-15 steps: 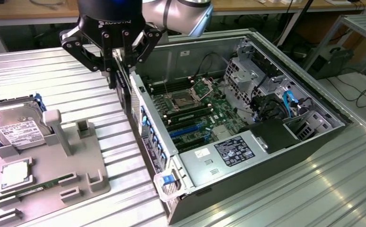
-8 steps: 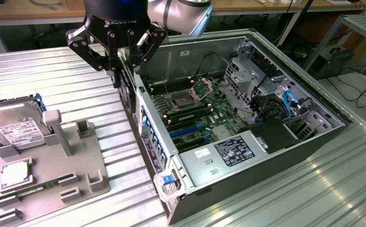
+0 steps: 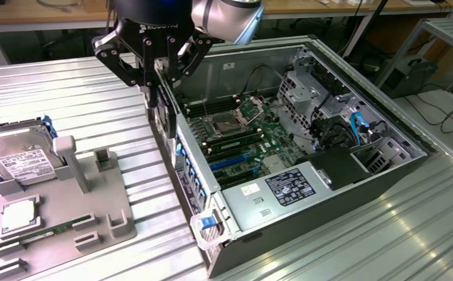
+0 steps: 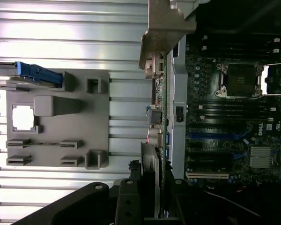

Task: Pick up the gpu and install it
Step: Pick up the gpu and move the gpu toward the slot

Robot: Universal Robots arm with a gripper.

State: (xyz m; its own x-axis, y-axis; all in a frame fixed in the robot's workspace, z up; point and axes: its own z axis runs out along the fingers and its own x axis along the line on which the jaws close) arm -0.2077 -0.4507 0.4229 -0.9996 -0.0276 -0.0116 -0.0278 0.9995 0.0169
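My gripper [image 3: 160, 79] is shut on the gpu [image 3: 162, 114]. The card hangs edge-on below the fingers, over the near wall of the open computer case [image 3: 382, 175], beside the motherboard [image 3: 242, 140]. In the wrist view the gpu [image 4: 160, 117] runs as a thin green edge away from the gripper [image 4: 154, 199], with its pale metal bracket [image 4: 165, 30] at the far end. It lines up along the case wall, just outside the board's expansion slots [image 4: 207, 176].
At the exterior view's left, a grey holder tray [image 3: 113, 193] carries a silver hard drive [image 3: 19, 155], a processor chip [image 3: 19, 213] and a memory stick [image 3: 46, 231]. Ribbed metal table [image 3: 78, 99] surrounds the case. Cables and a drive cage [image 3: 312, 93] fill the case's far end.
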